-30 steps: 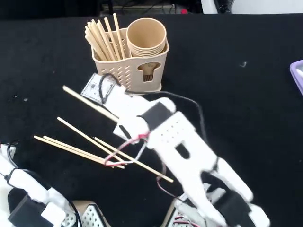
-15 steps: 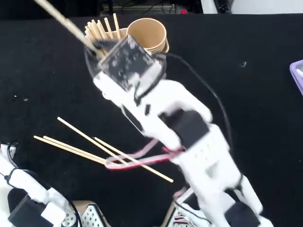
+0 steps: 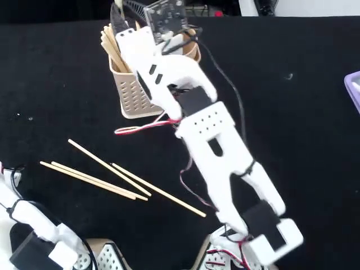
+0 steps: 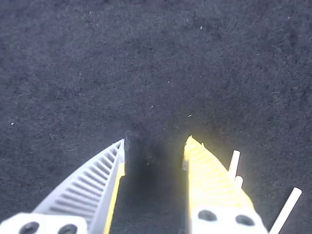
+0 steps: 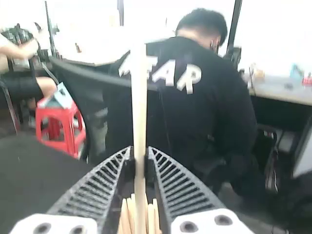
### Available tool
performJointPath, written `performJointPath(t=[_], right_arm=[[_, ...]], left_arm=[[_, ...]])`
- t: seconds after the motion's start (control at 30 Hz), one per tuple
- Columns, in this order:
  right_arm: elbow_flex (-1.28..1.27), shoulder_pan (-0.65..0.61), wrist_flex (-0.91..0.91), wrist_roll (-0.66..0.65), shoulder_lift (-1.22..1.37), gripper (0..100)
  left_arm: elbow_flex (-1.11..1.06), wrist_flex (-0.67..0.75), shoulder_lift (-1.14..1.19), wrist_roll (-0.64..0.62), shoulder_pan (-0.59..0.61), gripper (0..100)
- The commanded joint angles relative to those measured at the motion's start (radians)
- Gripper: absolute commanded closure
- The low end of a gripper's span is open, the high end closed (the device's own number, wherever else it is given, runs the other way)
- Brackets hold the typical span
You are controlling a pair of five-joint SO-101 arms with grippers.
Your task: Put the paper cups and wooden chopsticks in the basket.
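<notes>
Just above basket (image 3: 130,93) rim, pinched chopstick (image 5: 139,97).

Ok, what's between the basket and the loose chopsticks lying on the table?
In the high view, bare black table, plus a red and white cable loop hanging from the right arm near the basket.

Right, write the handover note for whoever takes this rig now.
Left gripper: open, over the bare black table.
Right gripper: shut on one pale wooden chopstick, upright above the beige slotted plastic basket.
Done: tan paper cups and a bundle of chopsticks stand in the basket.
Left: drop the held one in, then collect the four loose chopsticks on the table.
</notes>
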State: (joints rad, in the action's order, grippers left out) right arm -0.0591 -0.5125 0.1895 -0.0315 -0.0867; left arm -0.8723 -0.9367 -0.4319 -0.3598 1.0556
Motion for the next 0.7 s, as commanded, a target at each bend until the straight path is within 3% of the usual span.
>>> performJointPath(t=[0.0, 0.1, 0.27, 0.57, 0.67], right_arm=[[0.059, 0.018, -0.026, 0.006, 0.022, 98.7], [0.058, 0.015, -0.020, 0.006, 0.050, 95.6], [0.071, 0.012, 0.083, 0.006, 0.028, 75.6], [0.139, 0.015, 0.465, 0.006, -0.231, 84.3], [0.137, 0.020, 0.712, 0.005, -0.363, 87.7]], left_arm=[[0.025, 0.003, -0.020, 0.005, -0.012, 80], [0.025, 0.005, -0.018, 0.005, -0.013, 80], [0.021, 0.005, -0.015, 0.006, -0.054, 80], [0.022, 0.005, -0.011, 0.011, -0.061, 80], [0.021, -0.003, -0.011, 0.114, -0.110, 80]])
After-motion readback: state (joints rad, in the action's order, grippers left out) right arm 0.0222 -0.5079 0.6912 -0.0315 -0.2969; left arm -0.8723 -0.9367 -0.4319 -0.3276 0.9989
